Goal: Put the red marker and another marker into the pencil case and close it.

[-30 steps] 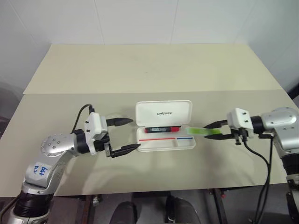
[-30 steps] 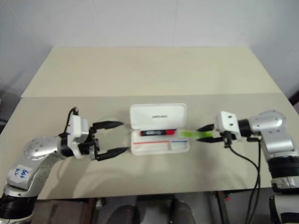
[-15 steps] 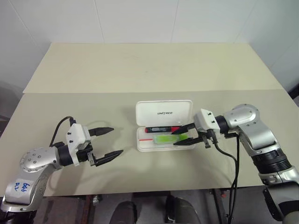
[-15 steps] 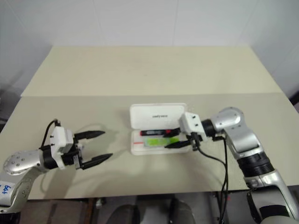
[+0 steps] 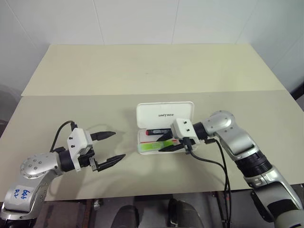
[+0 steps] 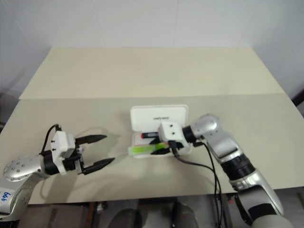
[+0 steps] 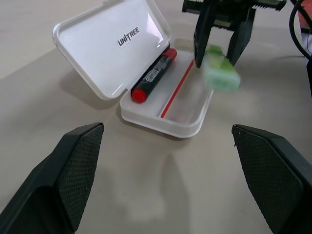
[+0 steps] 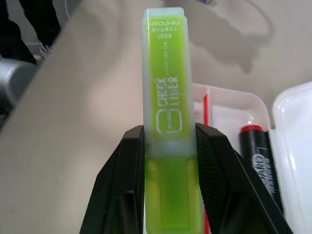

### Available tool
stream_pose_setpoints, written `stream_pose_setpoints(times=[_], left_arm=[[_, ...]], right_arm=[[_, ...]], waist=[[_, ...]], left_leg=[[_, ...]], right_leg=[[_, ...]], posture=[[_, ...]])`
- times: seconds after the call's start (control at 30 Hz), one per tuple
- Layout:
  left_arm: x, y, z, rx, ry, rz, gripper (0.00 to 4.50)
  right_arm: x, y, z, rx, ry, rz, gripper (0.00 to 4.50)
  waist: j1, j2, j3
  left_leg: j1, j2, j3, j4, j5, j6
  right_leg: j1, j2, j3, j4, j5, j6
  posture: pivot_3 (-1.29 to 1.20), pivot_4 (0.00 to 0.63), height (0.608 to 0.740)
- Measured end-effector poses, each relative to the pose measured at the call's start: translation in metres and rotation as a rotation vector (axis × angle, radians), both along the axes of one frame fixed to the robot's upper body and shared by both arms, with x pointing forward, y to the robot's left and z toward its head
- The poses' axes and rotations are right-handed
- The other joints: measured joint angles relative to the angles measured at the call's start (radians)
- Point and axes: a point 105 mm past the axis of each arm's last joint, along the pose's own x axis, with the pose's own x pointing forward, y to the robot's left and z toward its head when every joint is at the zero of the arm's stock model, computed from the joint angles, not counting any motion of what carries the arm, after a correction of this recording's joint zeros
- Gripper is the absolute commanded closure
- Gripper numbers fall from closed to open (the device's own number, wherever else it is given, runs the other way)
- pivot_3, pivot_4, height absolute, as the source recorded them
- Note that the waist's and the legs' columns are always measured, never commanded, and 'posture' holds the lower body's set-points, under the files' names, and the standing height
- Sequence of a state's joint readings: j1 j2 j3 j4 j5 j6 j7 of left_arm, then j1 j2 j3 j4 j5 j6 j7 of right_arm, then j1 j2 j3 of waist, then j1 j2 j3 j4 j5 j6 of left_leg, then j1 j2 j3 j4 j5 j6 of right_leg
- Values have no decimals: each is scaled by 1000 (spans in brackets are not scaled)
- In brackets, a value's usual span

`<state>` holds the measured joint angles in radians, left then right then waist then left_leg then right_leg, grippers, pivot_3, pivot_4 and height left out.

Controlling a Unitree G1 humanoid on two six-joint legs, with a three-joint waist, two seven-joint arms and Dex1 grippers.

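Note:
The white pencil case [image 5: 165, 115] lies open at the table's middle, its lid tipped back. Inside, by the hinge, rests the red marker [image 5: 159, 132], also visible as the red marker [image 7: 153, 75]. My right gripper [image 5: 164, 144] is shut on the light green highlighter [image 5: 153, 146], holding it lengthwise over the tray's front part with its free end pointing left. In the right wrist view the highlighter [image 8: 165, 97] sits clamped between both fingers [image 8: 130, 165]. My left gripper [image 5: 118, 145] stands open left of the case, holding nothing.
A thin red stick [image 7: 176, 90] lies along the tray's middle. A black cable [image 5: 216, 164] trails from the right wrist toward the table's front edge. The tan table [image 5: 142, 71] stretches bare behind the case, with a seam running across it.
My right gripper has carried the highlighter left, from beside the case's right end to over the tray. My left gripper drew back from the case, then stayed still.

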<state>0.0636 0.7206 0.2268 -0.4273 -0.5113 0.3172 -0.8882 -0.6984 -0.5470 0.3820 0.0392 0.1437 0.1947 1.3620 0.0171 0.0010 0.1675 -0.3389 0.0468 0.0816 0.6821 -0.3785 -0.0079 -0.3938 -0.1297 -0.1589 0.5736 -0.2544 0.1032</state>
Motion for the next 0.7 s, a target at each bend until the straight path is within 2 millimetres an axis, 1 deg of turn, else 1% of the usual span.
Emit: stream_pose_setpoints(times=[0.1,0.23,0.4,0.57,0.7], left_arm=[[1,-1,1,-1,-5,-1,0],[1,-1,1,-3,-6,1,0],[1,-1,1,-4,-7,4,0],[2,-1,1,-4,-8,8,0],[3,-1,2,-12,-16,13,0]], right_arm=[[4,6,0,-10,-8,3,3399],[7,5,-2,-35,-22,4,3399],[10,-2,-11,-85,-3,-3,3399],[15,-4,-8,-111,-21,-15,3399],[19,-7,-10,-126,-22,-40,3399]], waist=[[-2,0,0],[-3,0,0],[-6,0,0],[-18,0,0],[-20,0,0]], left_leg=[[0,0,0,0,0,0],[0,0,0,0,-1,0],[0,0,0,0,-1,0],[0,0,1,0,-1,0],[1,0,1,0,-1,0]], right_leg=[[0,0,0,1,0,0],[0,0,0,1,0,0],[-1,0,0,1,0,0],[0,0,0,1,0,0],[0,0,0,1,0,0]], posture=[[0,150,740],[0,150,740],[0,150,740],[0,150,740],[0,150,740]])
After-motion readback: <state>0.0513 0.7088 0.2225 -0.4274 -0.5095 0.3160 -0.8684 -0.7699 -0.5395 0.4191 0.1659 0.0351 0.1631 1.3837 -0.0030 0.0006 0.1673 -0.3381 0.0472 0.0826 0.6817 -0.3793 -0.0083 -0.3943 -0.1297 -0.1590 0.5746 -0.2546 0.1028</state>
